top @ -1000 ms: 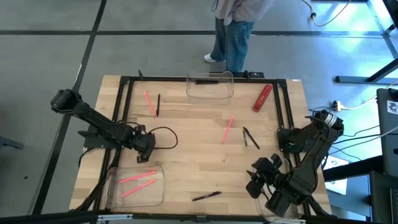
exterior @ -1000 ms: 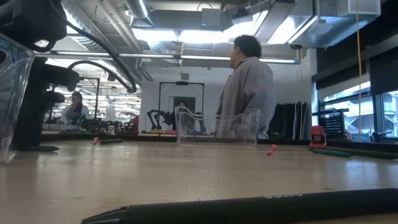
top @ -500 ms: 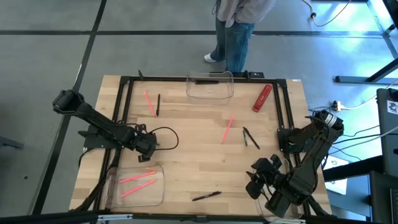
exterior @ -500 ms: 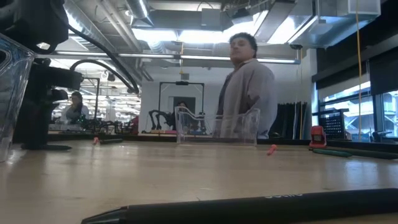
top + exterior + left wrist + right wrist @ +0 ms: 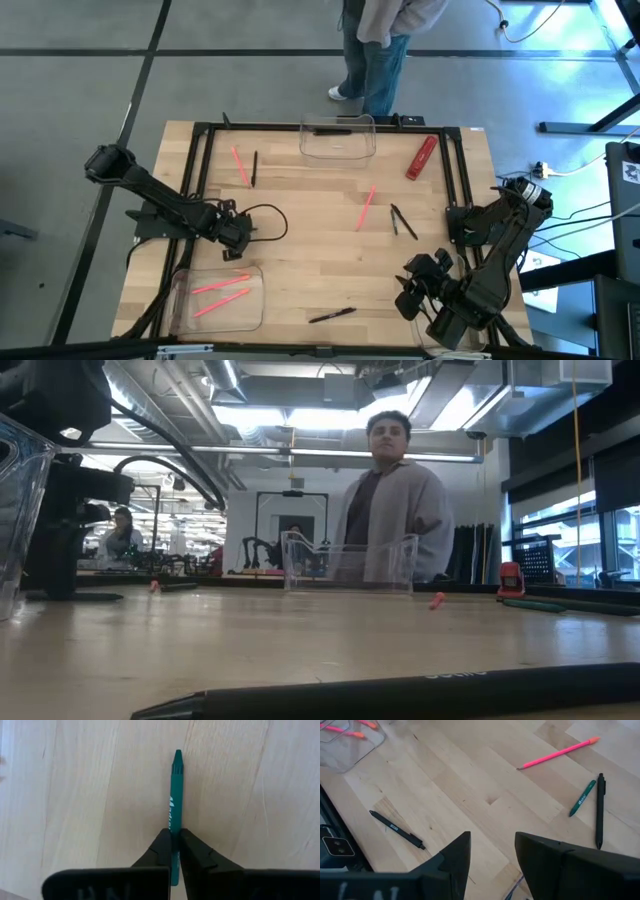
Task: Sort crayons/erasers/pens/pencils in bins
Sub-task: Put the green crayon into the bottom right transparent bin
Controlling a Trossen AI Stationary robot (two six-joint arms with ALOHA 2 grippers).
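Two pink pencils (image 5: 220,295) in near-left bin (image 5: 180,310); most sticks loose beyond it. Left gripper (image 5: 173,846) pinching green crayon (image 5: 176,795). Right gripper (image 5: 492,851) wide, empty.

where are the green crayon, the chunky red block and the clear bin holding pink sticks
green crayon (image 5: 175,795), left wrist view, mid-barrel
chunky red block (image 5: 421,157), high view, centre
clear bin holding pink sticks (image 5: 178,308), high view, left wall
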